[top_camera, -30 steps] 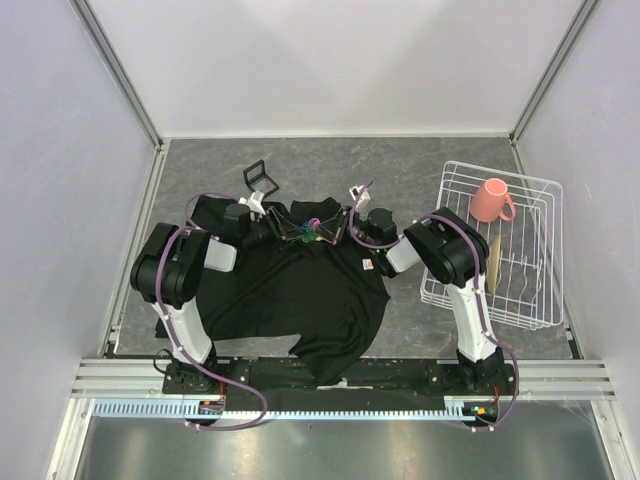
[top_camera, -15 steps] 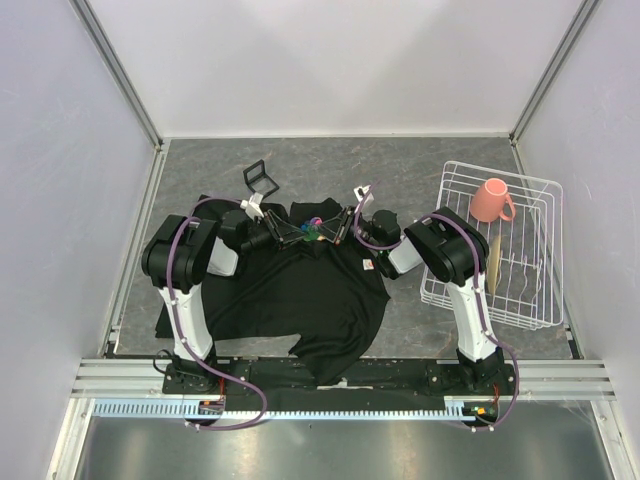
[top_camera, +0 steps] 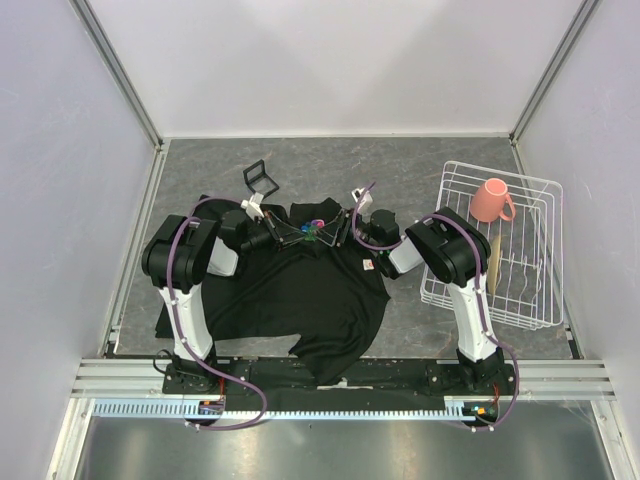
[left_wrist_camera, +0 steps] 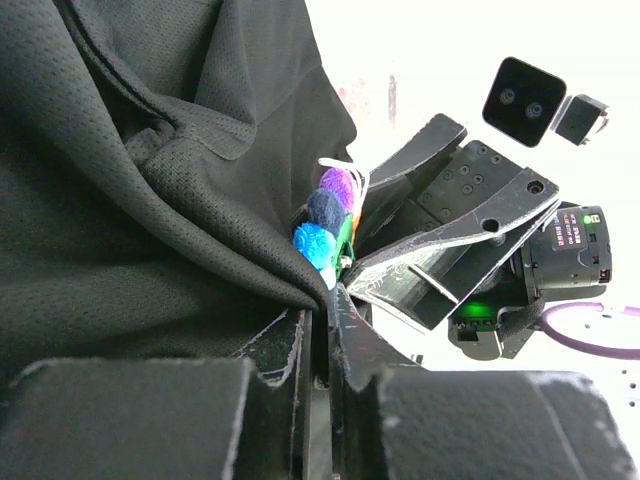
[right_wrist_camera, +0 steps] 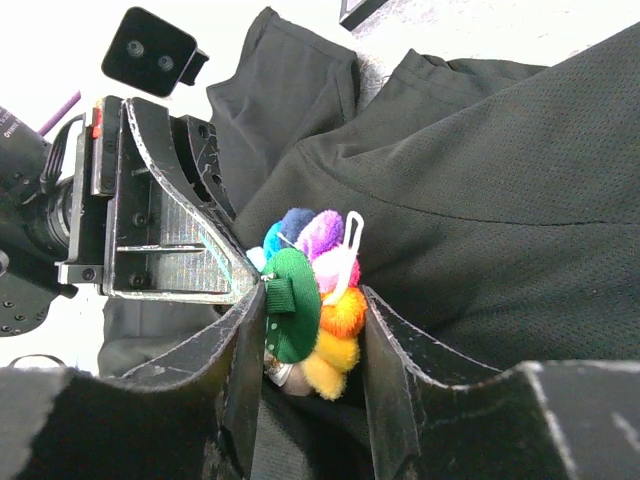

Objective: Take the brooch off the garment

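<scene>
Brooch (right_wrist_camera: 322,262) of many-coloured tufts sits at the far, bunched edge of the black garment (top_camera: 300,300), between the part-open fingers of the right gripper (right_wrist_camera: 314,300); the left gripper (left_wrist_camera: 322,300) faces it from the other side, fingers pressed nearly together on a fold of cloth just beneath the brooch; the shirt's remainder lies spread on the grey table (top_camera: 420,170); a wire rack (top_camera: 532,292) holding a pink cup (top_camera: 490,200) stands well apart at the right.

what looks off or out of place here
Nothing damaged. The black shirt is bunched at its far edge, where the left gripper pinches cloth beside the brooch between the right gripper's part-open fingers. The pink cup lies tipped in the wire rack.
</scene>
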You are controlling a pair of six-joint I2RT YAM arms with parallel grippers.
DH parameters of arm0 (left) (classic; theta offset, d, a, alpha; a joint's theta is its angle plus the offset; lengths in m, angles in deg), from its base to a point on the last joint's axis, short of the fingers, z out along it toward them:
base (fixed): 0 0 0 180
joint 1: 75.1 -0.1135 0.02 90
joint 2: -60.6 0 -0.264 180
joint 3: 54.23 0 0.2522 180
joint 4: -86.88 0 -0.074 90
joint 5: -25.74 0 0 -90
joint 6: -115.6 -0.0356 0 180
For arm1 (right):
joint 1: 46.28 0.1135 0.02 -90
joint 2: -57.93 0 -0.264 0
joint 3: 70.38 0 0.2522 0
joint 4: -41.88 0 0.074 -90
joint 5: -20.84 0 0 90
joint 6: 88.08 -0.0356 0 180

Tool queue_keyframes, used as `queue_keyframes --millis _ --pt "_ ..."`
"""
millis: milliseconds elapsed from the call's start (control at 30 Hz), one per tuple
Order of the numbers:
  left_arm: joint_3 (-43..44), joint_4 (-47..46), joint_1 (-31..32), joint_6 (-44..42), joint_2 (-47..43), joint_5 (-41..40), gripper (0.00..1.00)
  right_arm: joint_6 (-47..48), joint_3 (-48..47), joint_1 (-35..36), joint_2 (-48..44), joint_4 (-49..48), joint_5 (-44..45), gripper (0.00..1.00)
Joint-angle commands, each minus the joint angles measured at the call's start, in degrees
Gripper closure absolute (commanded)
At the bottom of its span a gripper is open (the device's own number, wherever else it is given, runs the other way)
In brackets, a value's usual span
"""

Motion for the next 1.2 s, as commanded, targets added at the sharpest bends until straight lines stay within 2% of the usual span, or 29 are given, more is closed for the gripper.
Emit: queue_keyframes --millis 0,167,300,367,467,533,700,900,1000,1033,1067,1167 --pt "0.3 -1.5 0.1 -2.3 -1.6 0.2 0.93 3.3 -0.7 0.1 -2.5 2.3 0.2 0.55" --pt "0.4 -0.8 0.2 -2.5 -1.6 0.2 0.93 3.4 -1.5 0.1 -2.3 2.5 0.8 0.65" --pt "0.6 -0.1 0.3 -2.7 -1.6 0.1 0.93 2.9 -1.6 0.1 -2.0 1.6 0.6 0.77" --pt "0.7 0.0 0.3 -2.9 -1.6 0.0 0.93 2.7 -1.6 0.1 -2.0 1.4 0.6 0.77" --pt "0.7 0.3 0.4 -3.0 -1.5 0.1 0.93 2.5 -1.1 0.0 -2.3 0.8 1.1 0.64" --pt "0.9 0.6 0.4 -3.0 -1.5 0.0 0.93 2.4 -1.1 -0.1 -2.3 0.7 1.1 0.64" --pt "1.0 1.0 0.5 -3.3 -1.8 -0.1 0.93 2.2 -1.2 -0.2 -2.0 0.2 0.6 0.81" --pt "0.8 4.9 0.5 -4.2 -4.4 -0.7 0.89 1.9 -1.0 -0.2 -2.0 -1.2 0.2 0.89" --pt "1.9 13.2 0.6 -7.1 -7.5 -2.3 0.77 2.5 -0.9 -0.2 -2.6 -1.9 -0.4 0.83" --pt "2.1 15.6 0.7 -8.0 -8.2 -3.7 0.74 4.1 -0.9 -0.3 -3.1 -1.2 0.1 0.77" --pt "3.0 20.5 0.7 -8.8 -8.8 -4.5 0.71 5.2 -0.7 -0.3 -4.2 1.4 0.7 0.66" --pt "3.4 23.2 1.0 -10.5 -10.4 -6.2 0.57 10.6 -0.6 -0.2 -6.9 8.1 3.2 0.56"
